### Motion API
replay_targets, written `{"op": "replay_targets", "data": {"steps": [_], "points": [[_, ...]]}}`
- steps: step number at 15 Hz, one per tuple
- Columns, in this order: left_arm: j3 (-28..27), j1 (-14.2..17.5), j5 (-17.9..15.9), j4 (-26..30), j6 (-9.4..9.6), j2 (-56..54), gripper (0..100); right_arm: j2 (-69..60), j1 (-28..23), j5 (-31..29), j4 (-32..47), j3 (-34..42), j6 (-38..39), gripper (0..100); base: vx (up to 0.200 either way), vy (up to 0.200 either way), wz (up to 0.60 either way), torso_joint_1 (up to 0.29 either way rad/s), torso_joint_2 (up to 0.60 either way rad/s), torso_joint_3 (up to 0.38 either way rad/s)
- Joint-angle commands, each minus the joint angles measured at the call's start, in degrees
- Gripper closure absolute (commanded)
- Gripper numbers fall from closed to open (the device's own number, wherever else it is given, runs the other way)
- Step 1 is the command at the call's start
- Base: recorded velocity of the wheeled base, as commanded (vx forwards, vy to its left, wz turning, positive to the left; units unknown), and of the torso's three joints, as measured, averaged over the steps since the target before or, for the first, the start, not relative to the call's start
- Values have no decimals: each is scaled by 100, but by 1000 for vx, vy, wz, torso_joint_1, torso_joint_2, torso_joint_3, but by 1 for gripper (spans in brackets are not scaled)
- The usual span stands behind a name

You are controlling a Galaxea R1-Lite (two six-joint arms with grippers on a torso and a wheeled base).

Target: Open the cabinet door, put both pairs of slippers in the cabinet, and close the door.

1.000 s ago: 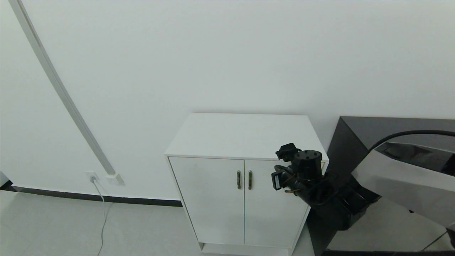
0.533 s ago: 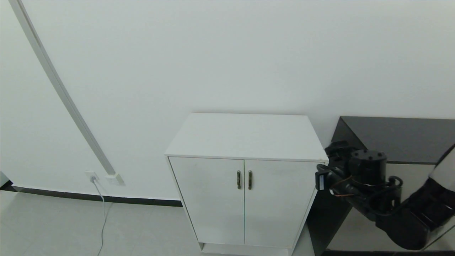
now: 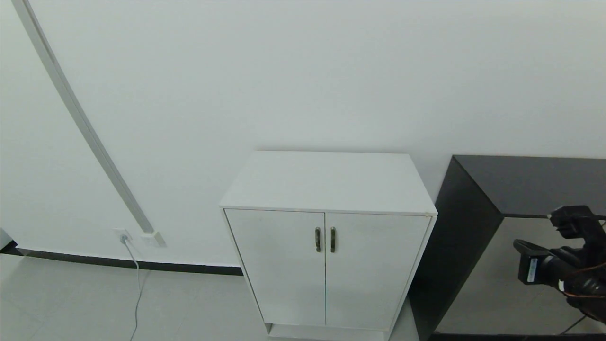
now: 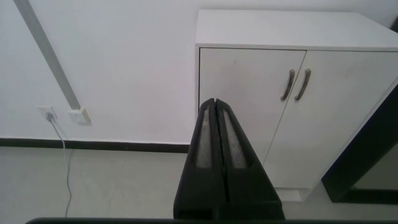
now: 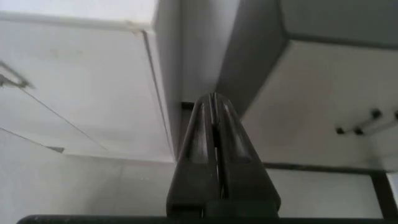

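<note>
The white cabinet (image 3: 326,189) stands against the wall with both doors closed and its two dark handles (image 3: 325,239) side by side at the middle seam. My right arm's wrist (image 3: 563,267) hangs at the far right, in front of the black unit and well clear of the white cabinet. In the right wrist view my right gripper (image 5: 215,98) is shut and empty, pointing at the gap between the white cabinet's side (image 5: 168,74) and the black unit. My left gripper (image 4: 215,102) is shut and empty, in front of the cabinet's left door (image 4: 249,106) and some way back.
A black cabinet (image 3: 525,182) with a glossy front stands right of the white one. A wall socket (image 3: 122,235) with a grey cable (image 3: 138,289) running down to the tiled floor sits to the left, below a slanted cable duct (image 3: 80,118).
My right arm has swung from in front of the cabinet's right door out to the far right. The doors have stayed closed.
</note>
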Motion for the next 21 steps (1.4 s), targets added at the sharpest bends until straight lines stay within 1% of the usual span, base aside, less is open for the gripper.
{"op": "replay_targets", "data": {"steps": [1, 3, 4, 7, 9, 10, 14, 16, 18, 21], "points": [[1, 0, 11, -1, -2, -2, 100, -591, -237, 156, 11, 484, -56, 100, 0, 0, 0, 0, 0, 0], [1, 0, 2, -1, -2, 6, 100, -837, -237, 165, 11, 870, -65, 100, 0, 0, 0, 0, 0, 0], [1, 0, 2, -1, -2, 6, 100, -987, -237, 191, 213, 914, -83, 100, 0, 0, 0, 0, 0, 0], [1, 0, 11, -1, -2, 6, 100, -1804, -237, 367, 1408, 914, -118, 100, 0, 0, 0, 0, 0, 0], [1, 0, 11, -1, -2, 6, 100, -2630, -237, 604, 2472, 914, -170, 100, 0, 0, 0, 0, 0, 0], [1, 0, 11, -1, -11, 6, 100, -2982, -237, 622, 2911, 914, -170, 100, 0, 0, 0, 0, 0, 0], [1, 0, 11, -1, -11, 6, 100, -4168, -228, 850, 4370, 914, -170, 100, 0, 0, 0, 0, 0, 0], [1, 0, 11, -1, -2, 6, 100, -4634, -219, 965, 4994, 914, -170, 100, 0, 0, 0, 0, 0, 0], [1, 0, 20, -1, -11, 6, 100, -4933, -202, 1017, 5416, 914, -162, 100, 0, 0, 0, 0, 0, 0], [1, 0, 20, -1, -11, 6, 100, -5346, -202, 1290, 6031, 914, -162, 100, 0, 0, 0, 0, 0, 0]]}}
